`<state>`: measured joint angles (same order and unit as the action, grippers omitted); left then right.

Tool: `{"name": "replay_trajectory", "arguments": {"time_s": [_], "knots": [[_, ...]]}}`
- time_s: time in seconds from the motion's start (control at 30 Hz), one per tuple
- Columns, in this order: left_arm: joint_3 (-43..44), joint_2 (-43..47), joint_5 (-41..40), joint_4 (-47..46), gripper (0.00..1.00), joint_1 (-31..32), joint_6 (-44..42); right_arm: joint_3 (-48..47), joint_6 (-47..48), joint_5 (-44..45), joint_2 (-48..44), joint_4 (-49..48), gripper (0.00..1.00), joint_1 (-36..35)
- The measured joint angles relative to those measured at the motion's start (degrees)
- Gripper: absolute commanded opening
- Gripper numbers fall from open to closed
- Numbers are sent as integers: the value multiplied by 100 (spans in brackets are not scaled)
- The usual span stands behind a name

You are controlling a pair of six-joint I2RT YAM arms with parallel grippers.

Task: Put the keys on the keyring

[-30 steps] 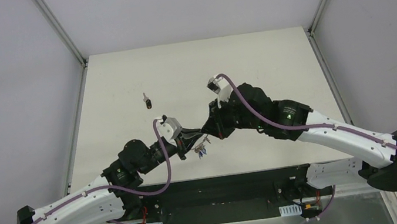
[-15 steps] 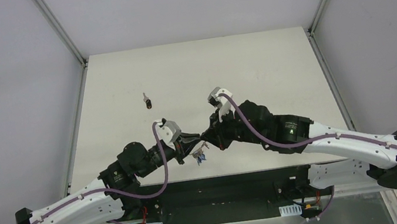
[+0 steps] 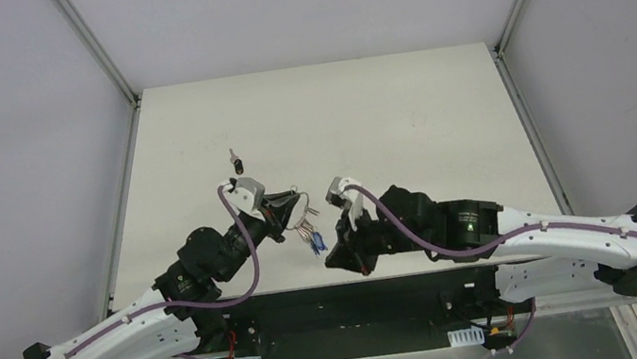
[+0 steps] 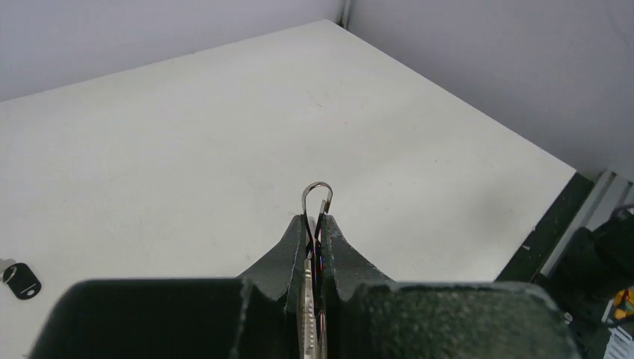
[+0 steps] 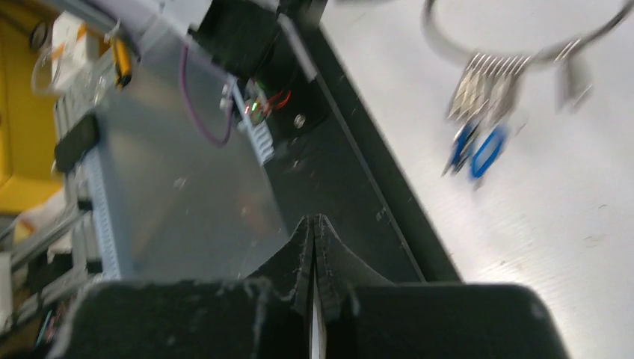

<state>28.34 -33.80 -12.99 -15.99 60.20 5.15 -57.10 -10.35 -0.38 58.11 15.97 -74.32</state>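
left gripper pinches keyring, mostly hidden | keys dangle — blurry in right wrist view | right gripper squeezed tight, holding nothing

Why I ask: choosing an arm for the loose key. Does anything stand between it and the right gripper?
Seen from above, the left gripper, shut on the keyring with its keys, sits between the right gripper and the loose key.

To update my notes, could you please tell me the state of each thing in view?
Thin silver wire keyring: clamped in the left tool.
Small silver and blue-headed keys: hanging from the keyring.
Small black-headed key: lying loose on the white table.
Left tool: shut on the keyring.
Right tool: shut.
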Motion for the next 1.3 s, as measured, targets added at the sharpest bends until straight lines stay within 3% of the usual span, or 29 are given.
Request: {"name": "replay_trajectory", "arguments": {"time_s": [0.13,0.5,0.63,0.8,1.03,1.3], "knots": [[0,4,-435,-203,0,-63,-7,76,-52,-509,9,391,0,-227],[0,-70,-522,-216,0,-63,-24,-103,-46,-282,4,876,0,-201],[0,-55,-468,-208,0,-63,-26,-339,-42,-52,31,1012,24,-92],[2,55,-354,-98,0,-63,-31,-557,-151,90,129,1104,41,457],[24,240,-138,315,0,-63,-149,-839,-518,-420,553,1141,46,1733],[24,678,131,815,0,-63,-195,-1172,-922,-1379,1161,955,47,2345]]}}
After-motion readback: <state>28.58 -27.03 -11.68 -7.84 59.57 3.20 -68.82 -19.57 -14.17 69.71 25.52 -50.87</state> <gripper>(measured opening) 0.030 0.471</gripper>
